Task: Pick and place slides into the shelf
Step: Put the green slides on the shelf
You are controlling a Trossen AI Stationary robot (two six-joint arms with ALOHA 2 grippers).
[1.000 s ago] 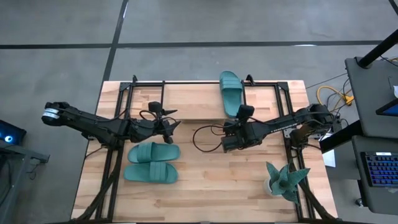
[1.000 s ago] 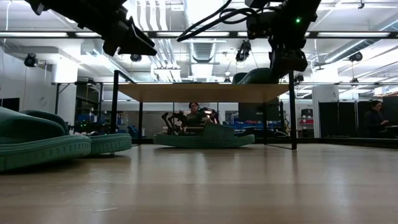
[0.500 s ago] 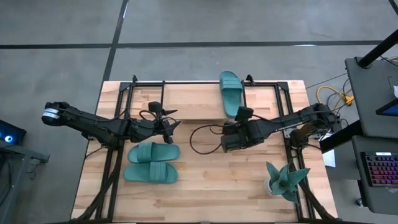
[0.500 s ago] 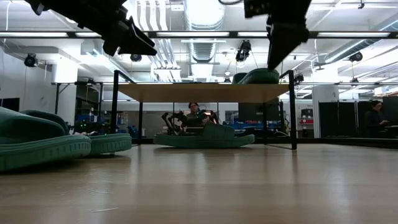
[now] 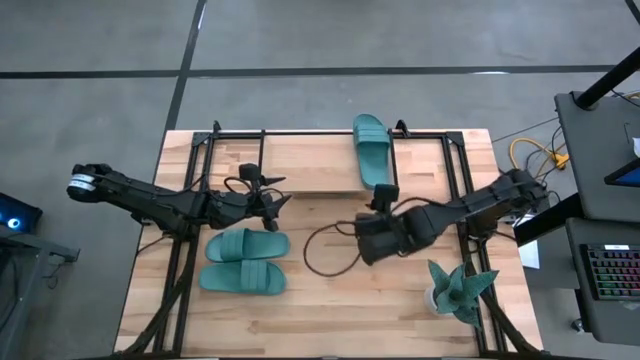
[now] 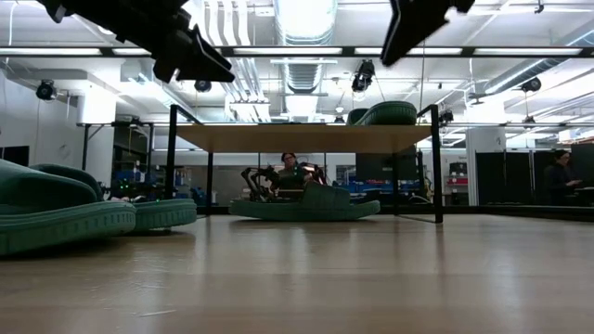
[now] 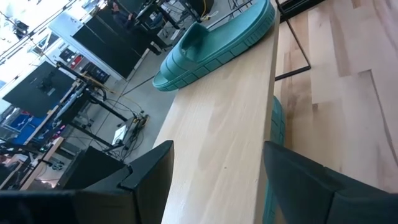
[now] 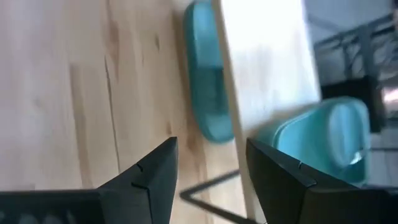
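Note:
One teal slide lies on the light-wood shelf, near its right end. A second slide rests on the table under the shelf board; it shows too in the right wrist view. Two more slides lie side by side on the table in front of the shelf's left half. My left gripper hovers open at the shelf's front edge. My right gripper is open, high above the table in front of the shelf's right half.
A teal spiky plant stands at the table's near right corner. Black shelf legs stand at the board's ends. Bare tabletop lies between the two slides and the plant. People show in the room behind.
My right gripper has drawn back from the shelf's front edge toward the table's near edge and risen, nearly leaving the top of the low view. It has stayed open and empty. The slides have not moved.

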